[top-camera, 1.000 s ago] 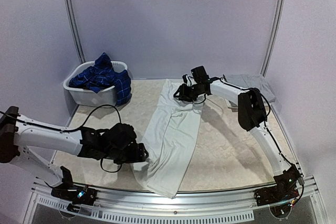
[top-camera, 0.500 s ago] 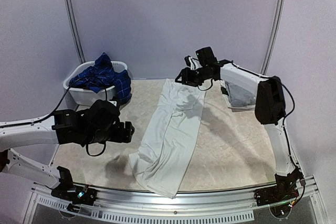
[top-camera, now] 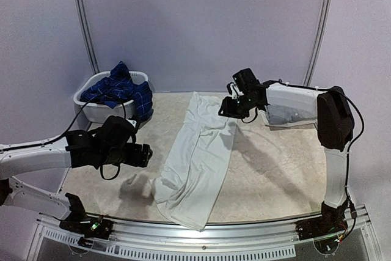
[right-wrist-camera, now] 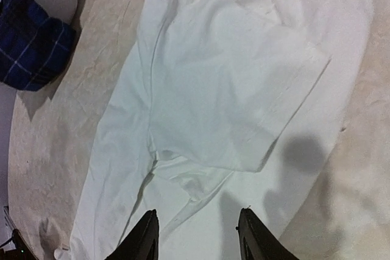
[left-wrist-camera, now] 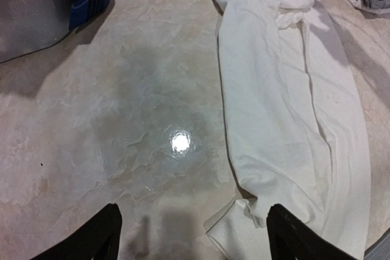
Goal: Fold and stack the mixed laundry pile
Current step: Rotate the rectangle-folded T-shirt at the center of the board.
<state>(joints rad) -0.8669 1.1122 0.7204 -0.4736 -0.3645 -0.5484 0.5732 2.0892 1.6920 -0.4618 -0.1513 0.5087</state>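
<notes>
A pale, marbled table [top-camera: 275,169] fills the lower half of the top view. Plain lilac walls [top-camera: 201,22] close it in, and two thin metal poles [top-camera: 84,22] rise at the upper left and upper right. A metal rail [top-camera: 244,233] runs along the bottom edge of the table.

At the upper left of the table stands an oval white basket [top-camera: 101,111]. It holds a bunched navy plaid shirt [top-camera: 116,90], part of which spills over the basket's right rim and down onto the table. At the right, a grey cloth [top-camera: 282,116] lies flat, half hidden under the right arm.

The white garment lies stretched out down the middle of the table. One end is toward the top of the frame, and the other reaches the bottom edge, where the left side is crumpled.

The left gripper [top-camera: 145,154] hangs above bare table just left of the garment. In its wrist view the fingers are spread wide with nothing between them. The right gripper [top-camera: 225,109] hovers over the right side of the garment's upper end. Its fingers are also apart and hold nothing.
</notes>
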